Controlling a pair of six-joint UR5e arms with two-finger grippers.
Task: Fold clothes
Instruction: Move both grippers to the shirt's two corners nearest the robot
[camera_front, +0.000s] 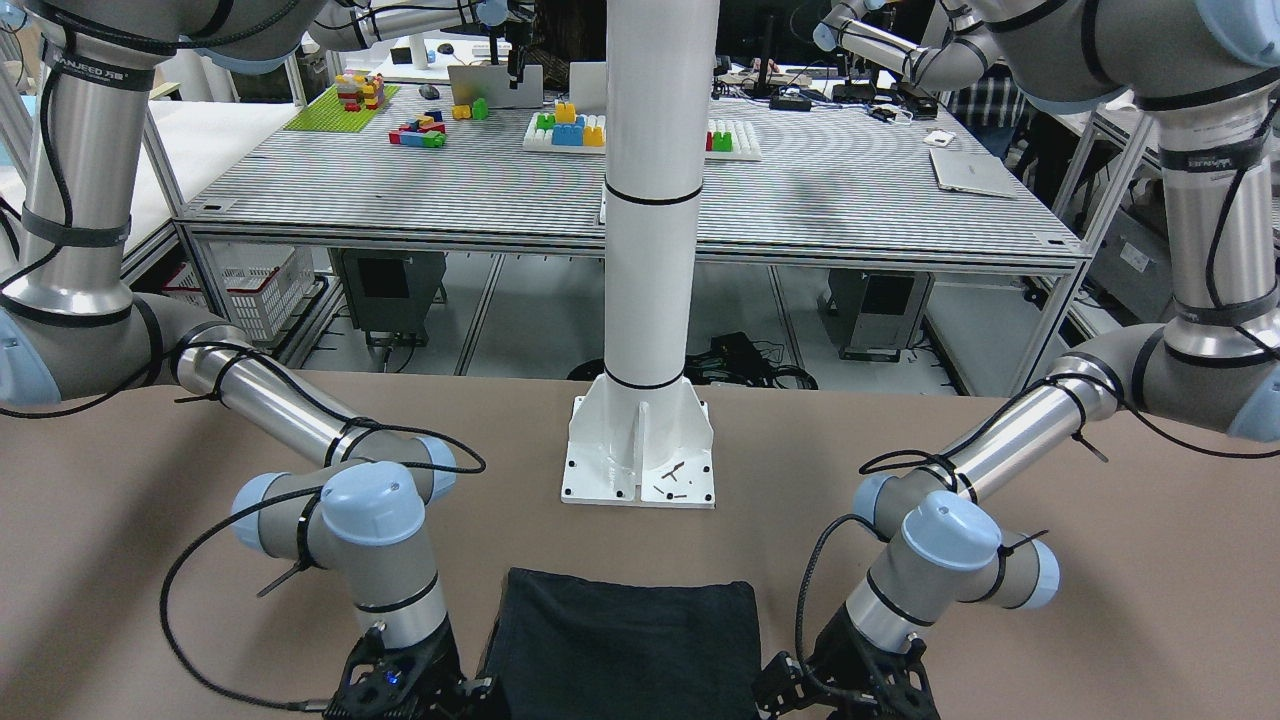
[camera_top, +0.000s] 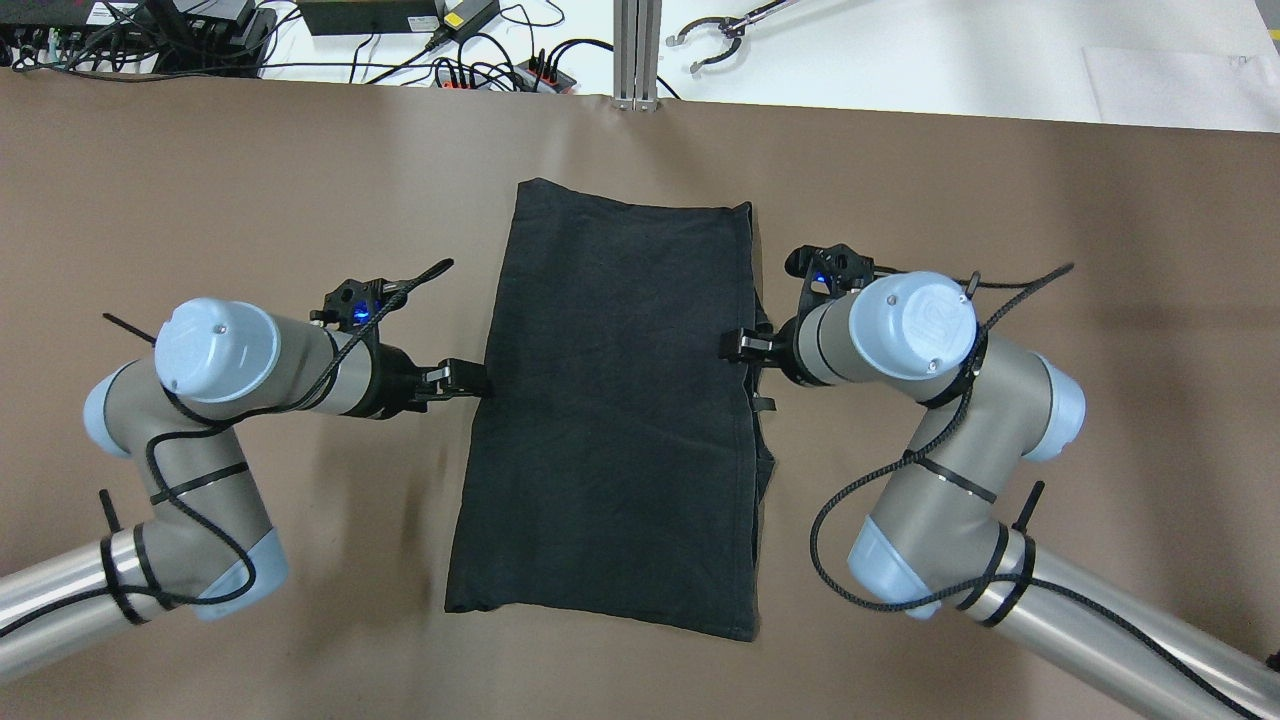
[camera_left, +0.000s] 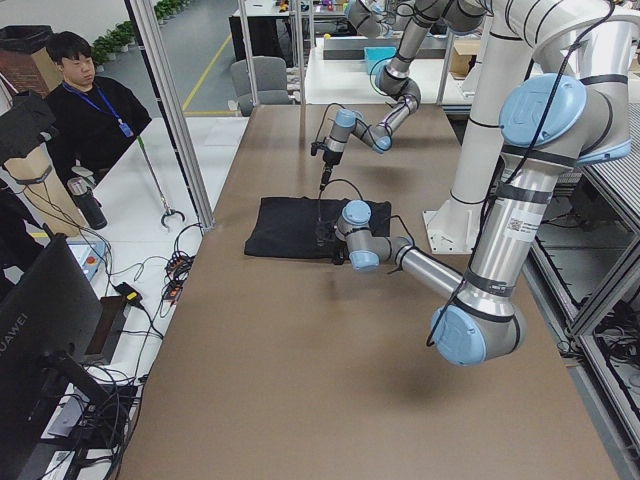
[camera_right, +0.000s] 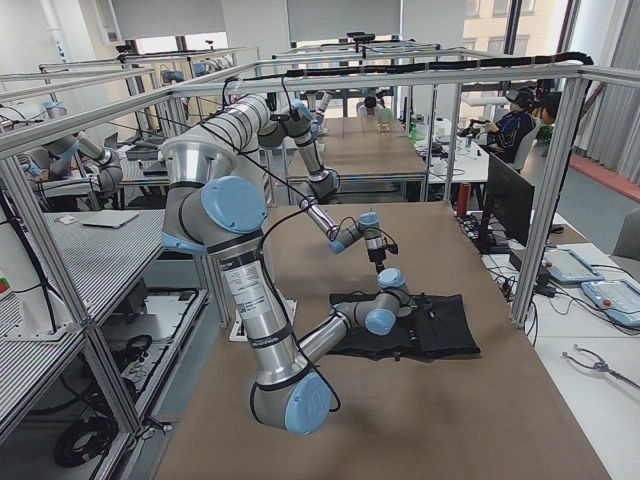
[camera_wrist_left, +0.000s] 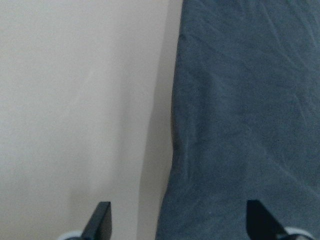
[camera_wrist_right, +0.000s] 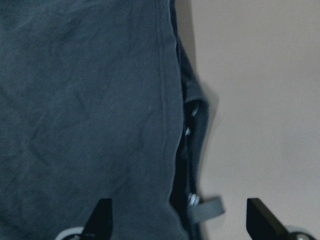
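The black garment (camera_top: 610, 400) lies flat in the middle of the table (camera_top: 250, 180). The left gripper (camera_wrist_left: 177, 225) is at its 9 o'clock edge and the right gripper (camera_wrist_right: 180, 220) at 3 o'clock, both with fingers spread wide, straddling the hem, gripping nothing

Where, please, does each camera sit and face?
Front-facing: across the table, facing the robot; both arms.
Overhead: above the table, looking down; both arms.
Exterior left: table's left end; left arm nearest.
Exterior right: table's right end; right arm nearest.
Left wrist: above black garment edge; left end effector.
Right wrist: opposite edge; right end effector.
All share the garment.
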